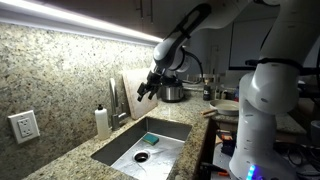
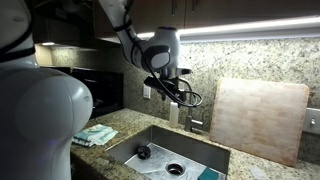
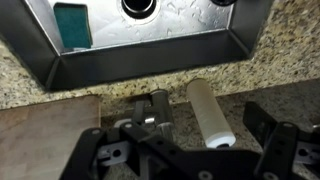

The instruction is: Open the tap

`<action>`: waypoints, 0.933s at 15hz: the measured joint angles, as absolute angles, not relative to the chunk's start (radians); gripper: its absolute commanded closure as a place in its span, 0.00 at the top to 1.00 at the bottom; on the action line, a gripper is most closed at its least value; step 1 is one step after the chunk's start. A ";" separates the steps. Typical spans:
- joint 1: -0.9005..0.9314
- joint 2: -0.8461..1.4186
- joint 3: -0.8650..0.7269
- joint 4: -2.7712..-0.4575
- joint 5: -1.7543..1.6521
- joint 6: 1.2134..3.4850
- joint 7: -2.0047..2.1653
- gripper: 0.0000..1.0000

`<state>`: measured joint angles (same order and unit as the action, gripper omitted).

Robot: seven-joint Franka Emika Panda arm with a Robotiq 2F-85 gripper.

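Note:
The tap (image 1: 113,98) is a slim grey-metal faucet standing behind the sink (image 1: 120,148), next to a white soap bottle (image 1: 102,121). My gripper (image 1: 148,88) hangs in the air above and beside the tap, apart from it. In the wrist view I look down on the tap's top (image 3: 154,108) and the soap bottle (image 3: 210,112). My gripper (image 3: 185,150) is open and empty, with its fingers wide apart. In an exterior view my gripper (image 2: 165,90) hangs above the tap.
A wooden cutting board (image 1: 130,92) (image 2: 262,118) leans on the granite backsplash beside the tap. A teal sponge (image 3: 72,25) and a drain (image 3: 140,6) are in the sink. A pot (image 1: 172,92) stands on the counter beyond. A cloth (image 2: 95,133) lies on the counter.

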<state>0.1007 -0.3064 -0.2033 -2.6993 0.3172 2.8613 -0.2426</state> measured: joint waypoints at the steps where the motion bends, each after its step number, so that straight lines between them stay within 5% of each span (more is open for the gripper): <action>1: 0.136 -0.281 -0.227 -2.700 0.381 2.945 -0.302 1.00; 6: 0.520 -0.200 -0.467 -2.667 0.713 3.267 -0.528 1.00; 14: 1.012 -0.196 -0.992 -2.617 0.715 3.280 -0.518 1.00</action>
<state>1.0125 -0.1957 -0.9922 -2.6166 0.7154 3.2799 -0.5182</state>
